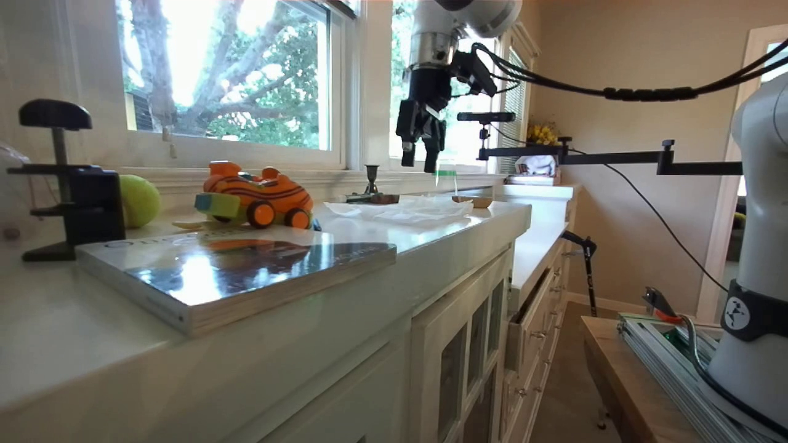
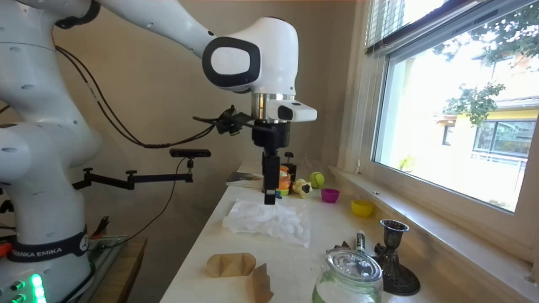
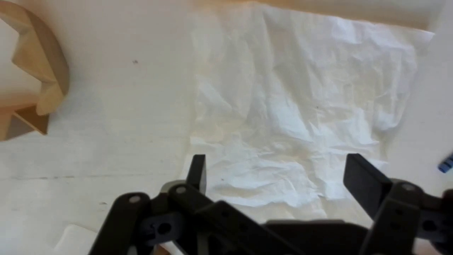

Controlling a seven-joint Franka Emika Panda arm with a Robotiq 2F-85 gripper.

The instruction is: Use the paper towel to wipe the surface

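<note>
A thin, crumpled white paper towel lies spread on the white countertop [image 2: 202, 242], and it shows in both exterior views [image 1: 418, 208] [image 2: 267, 221]. In the wrist view the paper towel [image 3: 300, 106] fills the middle, with wrinkles all over it. My gripper [image 1: 420, 163] points straight down above the paper towel, with a visible gap below its fingertips. In an exterior view the gripper [image 2: 269, 201] is seen side-on, over the towel's far part. In the wrist view the gripper's two fingers [image 3: 276, 159] are wide apart with nothing held between them.
A folded brown cardboard piece [image 2: 231, 265], a glass jar [image 2: 349, 277] and a dark candlestick [image 2: 393, 261] stand on the counter. Yellow [image 2: 362, 208] and magenta [image 2: 330, 195] cups line the window side. An orange toy car [image 1: 258, 195], tennis ball [image 1: 139, 200], black clamp [image 1: 92, 206] and book [image 1: 246, 264] sit beyond.
</note>
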